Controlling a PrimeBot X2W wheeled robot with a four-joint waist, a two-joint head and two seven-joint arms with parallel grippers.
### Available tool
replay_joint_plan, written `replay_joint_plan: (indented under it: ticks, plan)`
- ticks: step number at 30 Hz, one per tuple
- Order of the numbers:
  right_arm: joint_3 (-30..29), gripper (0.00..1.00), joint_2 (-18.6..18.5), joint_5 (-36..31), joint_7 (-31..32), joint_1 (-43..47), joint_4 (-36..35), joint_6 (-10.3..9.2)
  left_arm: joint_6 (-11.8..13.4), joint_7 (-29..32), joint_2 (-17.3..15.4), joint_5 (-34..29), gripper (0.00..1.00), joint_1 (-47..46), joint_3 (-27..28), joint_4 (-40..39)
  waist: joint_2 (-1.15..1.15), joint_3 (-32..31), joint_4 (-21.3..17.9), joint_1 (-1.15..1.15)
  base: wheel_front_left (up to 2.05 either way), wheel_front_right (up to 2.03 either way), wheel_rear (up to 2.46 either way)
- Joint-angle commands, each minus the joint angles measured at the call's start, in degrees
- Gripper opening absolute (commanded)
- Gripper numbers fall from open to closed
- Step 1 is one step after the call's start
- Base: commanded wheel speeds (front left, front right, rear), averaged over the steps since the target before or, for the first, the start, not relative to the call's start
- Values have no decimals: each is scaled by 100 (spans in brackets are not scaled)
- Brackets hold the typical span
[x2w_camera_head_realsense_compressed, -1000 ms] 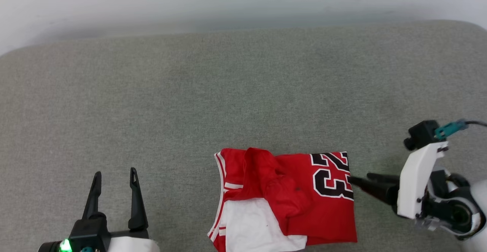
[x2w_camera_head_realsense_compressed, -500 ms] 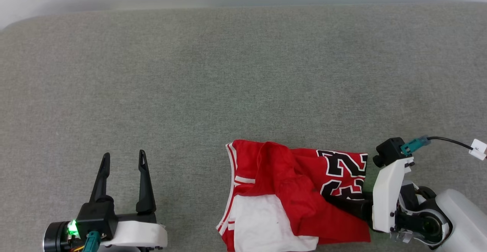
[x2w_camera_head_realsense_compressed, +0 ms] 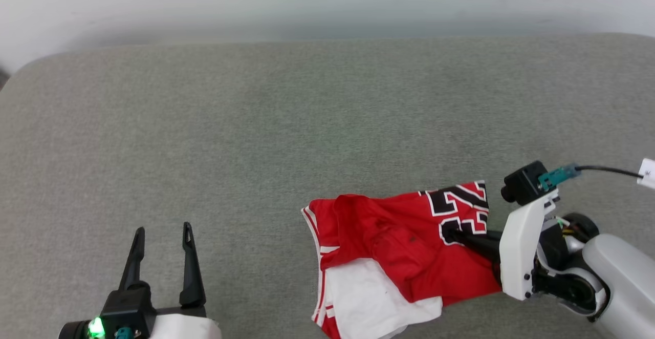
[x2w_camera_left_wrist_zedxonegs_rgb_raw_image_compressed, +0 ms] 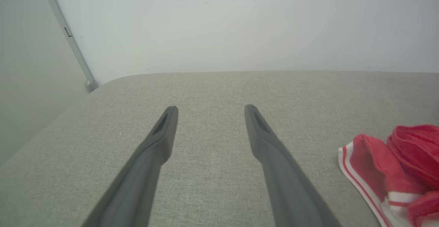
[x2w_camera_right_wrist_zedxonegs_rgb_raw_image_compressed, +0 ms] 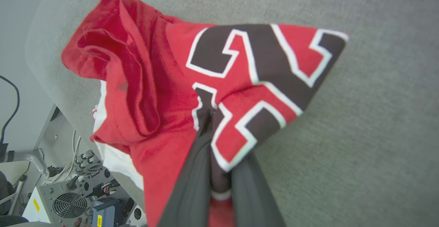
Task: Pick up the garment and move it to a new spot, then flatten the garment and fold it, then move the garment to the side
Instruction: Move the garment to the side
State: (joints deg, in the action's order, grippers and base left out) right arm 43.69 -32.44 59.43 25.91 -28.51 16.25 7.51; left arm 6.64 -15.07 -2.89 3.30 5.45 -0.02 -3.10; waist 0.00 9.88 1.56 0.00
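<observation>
The shirt (x2w_camera_head_realsense_compressed: 399,247) is lying bunched on the grey pad (x2w_camera_head_realsense_compressed: 256,139), near its front edge and right of middle. The right gripper (x2w_camera_head_realsense_compressed: 449,235) is pinching a fold at the black number (x2w_camera_right_wrist_zedxonegs_rgb_raw_image_compressed: 271,62); the left gripper (x2w_camera_head_realsense_compressed: 162,229) is sitting spread and empty, well apart. Light, limp cloth (likely to sag and trail) is probably calling for corner holds when flattening.
</observation>
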Motion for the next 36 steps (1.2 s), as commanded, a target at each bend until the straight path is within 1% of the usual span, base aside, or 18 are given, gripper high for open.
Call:
replay_joint_plan:
  ticks: [1, 5, 10, 13, 16, 21, 25, 30, 35, 36]
  plan:
    - [84, 0, -117, -46, -56, -162, -132, -4, 45, -13, 2, 36, 100, 85, 12, -21, 0, -156, -183, 0, 0, 0, 0]
    - [332, 0, -467, -205, -45, -528, -576, -5, 98, -13, 2, 59, 100, 154, 101, -76, 0, -230, -496, 0, 0, 0, 0]
    - [503, 0, -955, -403, 4, -933, -1112, -5, 107, -14, 2, 41, 100, 130, 262, -199, 0, -67, -1020, 0, 0, 0, 0]
    - [508, 0, -1227, -510, 3, -1155, -1284, -5, 109, -13, 2, 27, 100, 83, 394, -287, 0, 130, -1366, 0, 0, 0, 0]
    - [432, 0, -1453, -638, -48, -1349, -1251, -5, 70, -13, 1, -10, 100, -6, 509, -370, 0, 378, -1649, 0, 0, 0, 0]
    - [246, 0, -1763, -921, -273, -1632, -821, -5, -53, -13, -58, -112, 100, -232, 598, -427, 0, 847, -1864, 0, 0, 0, 0]
    - [99, 0, -1934, -1171, -430, -1908, -165, -6, -153, -13, -131, -188, 100, -500, 602, -462, 0, 1206, -1876, 0, 0, 0, 0]
    - [-158, 0, -1991, -1439, -607, -2280, 808, -5, -242, -13, -230, -261, 100, -773, 616, -552, 0, 1670, -1800, 0, 0, 0, 0]
    - [-491, 0, -1894, -1719, -819, -2639, 1765, -6, -272, -13, -317, -262, 100, -982, 671, -654, 0, 2080, -1726, 0, 0, 0, 0]
    - [-491, 0, -1894, -1719, -819, -2639, 1765, -6, -272, -13, -317, -262, 100, -982, 671, -654, 0, 2080, -1726, 0, 0, 0, 0]
